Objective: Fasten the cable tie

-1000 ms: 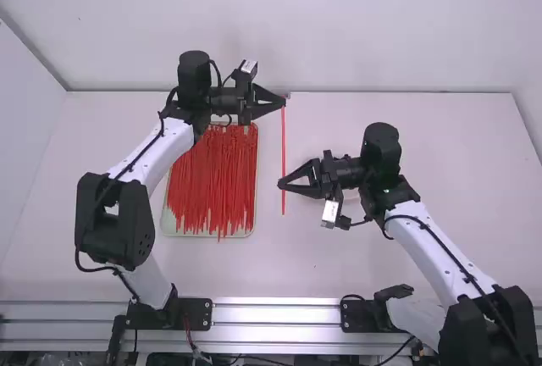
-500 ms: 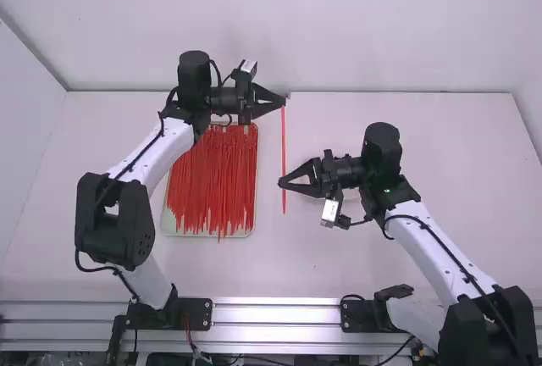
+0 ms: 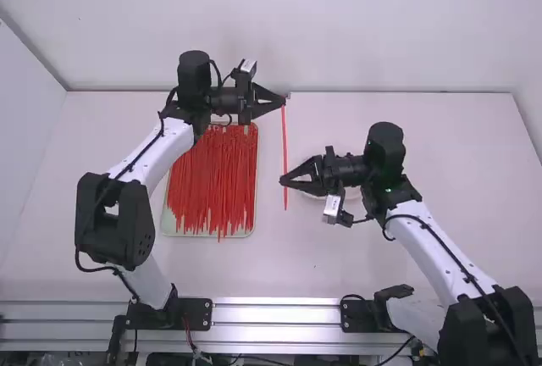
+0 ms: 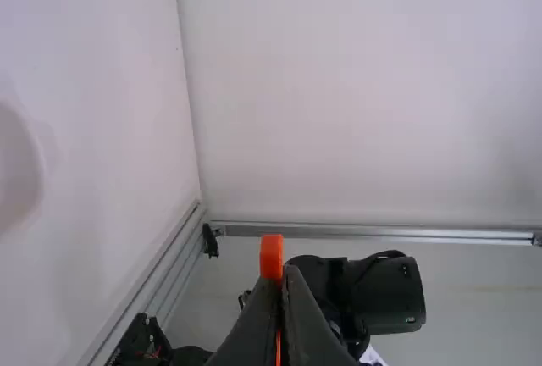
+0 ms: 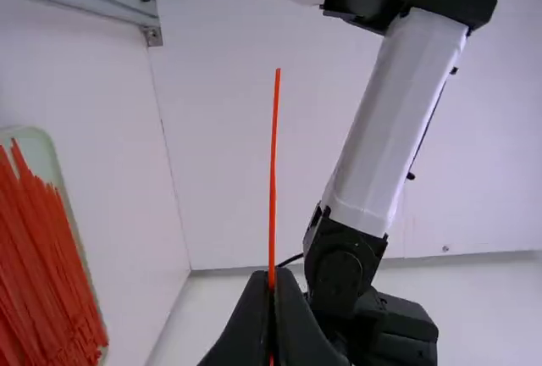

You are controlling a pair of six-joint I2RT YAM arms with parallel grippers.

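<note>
Left of centre on the white table point(image 3: 440, 137), a pale tray point(image 3: 168, 227) heaped with loose red ties point(image 3: 212, 180). Hard to tell one from another in the pile; most of the tray floor hidden under them.

Just right of the tray's far corner, the left gripper point(image 3: 279, 104), fingers pressed together on the head end of a single cable tie point(image 3: 284, 154). In the left wrist view, only the orange head point(image 4: 271, 257) poking out past the closed fingertips point(image 4: 275, 285); rest of the strap hidden behind the fingers. Beyond them, a black part of the right arm point(image 4: 373, 294), cut off at the frame edge.

Farther right and nearer the camera, the right gripper point(image 3: 284, 180), closed on the same tie close to its tail end. In the right wrist view, strap point(image 5: 274, 171) pinched between the fingers point(image 5: 272, 285), its lowest stretch lost between them.

Left gripper close to the table's far edge and the back wall point(image 3: 339, 19). Bare table between the tray's right edge and the held tie. Wide open tabletop right of the right gripper, out to the far right edge.

Thin, straight, bright orange-red strap, stretched between the two grippers just right of the tray, apart from the pile. Square head at the far end, tail tip a little past the right gripper. Not yet looped.
</note>
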